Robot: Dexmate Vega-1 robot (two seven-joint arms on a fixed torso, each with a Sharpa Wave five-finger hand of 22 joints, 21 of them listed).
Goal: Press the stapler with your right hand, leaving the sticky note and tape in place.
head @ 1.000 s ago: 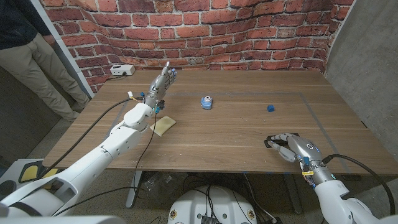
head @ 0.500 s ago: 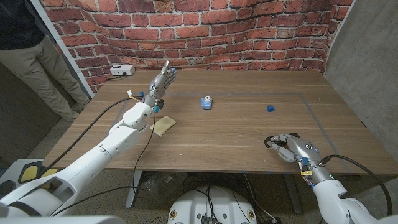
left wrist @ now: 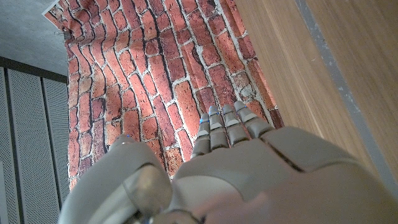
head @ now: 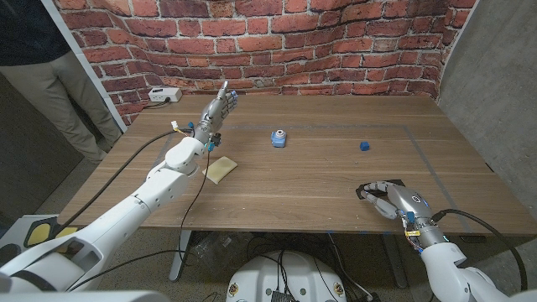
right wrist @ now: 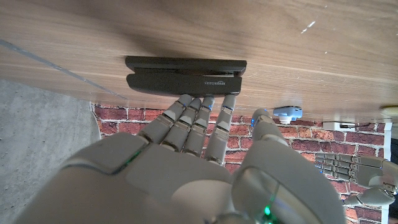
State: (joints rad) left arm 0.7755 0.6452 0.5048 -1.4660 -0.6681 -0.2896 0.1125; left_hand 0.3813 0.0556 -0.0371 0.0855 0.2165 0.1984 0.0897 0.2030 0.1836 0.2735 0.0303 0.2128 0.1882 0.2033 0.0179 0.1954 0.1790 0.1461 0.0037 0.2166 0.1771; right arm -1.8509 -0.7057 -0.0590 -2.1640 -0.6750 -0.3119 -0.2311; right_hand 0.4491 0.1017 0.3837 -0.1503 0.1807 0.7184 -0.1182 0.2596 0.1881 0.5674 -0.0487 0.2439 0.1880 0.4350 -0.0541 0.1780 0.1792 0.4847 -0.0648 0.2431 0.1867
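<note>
Wooden table (head: 319,180), brick wall (head: 277,42) along far edge.

Stapler (right wrist: 185,74): black, lay near the table's near right edge, under the right hand's fingertips in the head view. Seen long side on from the right wrist view, closed, lying level on the wood.

Right hand (head: 393,200): placed at near right, just beside the stapler. Fingers (right wrist: 198,121) held together and stretched out, tips touching the stapler's top. Gripped nothing. Pressed or merely touching: could not tell.

Left hand (head: 218,110): raised above the table at far left, fingers extended toward the wall and slightly apart, held nothing. From the left wrist view, fingers (left wrist: 230,127) straight and side by side against the brick wall.

Sticky note (head: 220,169): pale yellow, lay flat on the left half of the table, near side of the left hand, just right of the left forearm.

Tape (head: 278,137): small blue and white roll or dispenser, stood at far centre, well apart from the stapler. Also visible as a small blue and white item (right wrist: 287,113) in the right wrist view.

Small blue cube (head: 365,146): right of the tape, far of the right hand, apart from both.

White box (head: 165,95): far left corner, by the wall.

Person (head: 50,67): stood off the table's left, dark top, tan trousers.
</note>
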